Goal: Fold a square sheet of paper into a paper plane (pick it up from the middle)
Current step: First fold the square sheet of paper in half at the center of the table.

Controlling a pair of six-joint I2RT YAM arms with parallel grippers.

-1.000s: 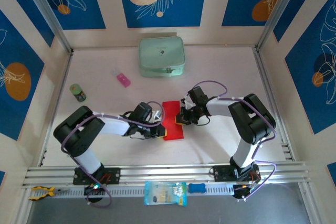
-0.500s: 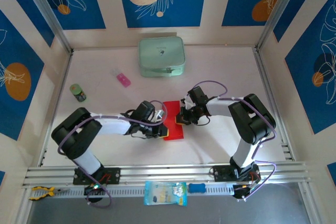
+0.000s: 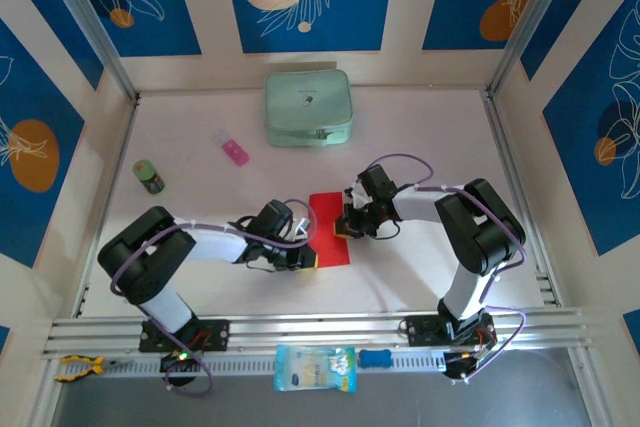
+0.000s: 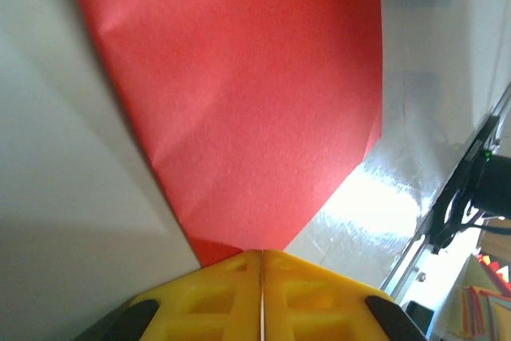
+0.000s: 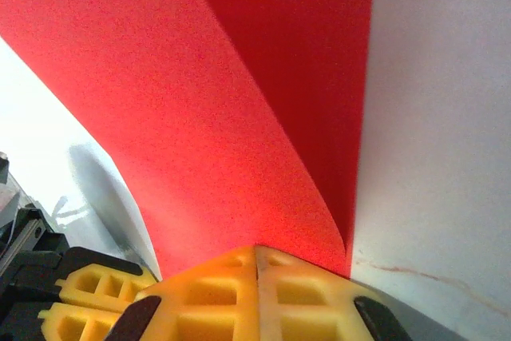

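Red paper sheet (image 3: 330, 232) lies near the middle of the table (image 3: 420, 137), between the two arms and well apart from the green case (image 3: 308, 107) at the far side. The left pincer (image 3: 305, 253) has its pads pressed together on the near left corner. The right pincer (image 3: 346, 228) is likewise clamped on the right edge.

The biggest risk, as I judge it, is a tear: both pincers hold the same thin sheet, so if they pull apart or one twists against the other, the paper could rip between them. A smaller risk is a crooked crease, which would come from one arm travelling further or faster than the other while the layer is laid over. Smaller again is a slip, since each pincer bites only a narrow bit of the edge and a tug could free it.

From above, the sheet is plain bright red and longer from near to far than from left to right. In the left wrist view the sheet (image 4: 255, 101) narrows to a point that vanishes between the yellow pads of the left pincer (image 4: 261, 255), with faint wrinkles across it. In the right wrist view the sheet (image 5: 200, 117) curves up from the right pincer (image 5: 257, 249) over a darker layer beneath, so it looks part folded and not yet a dart.
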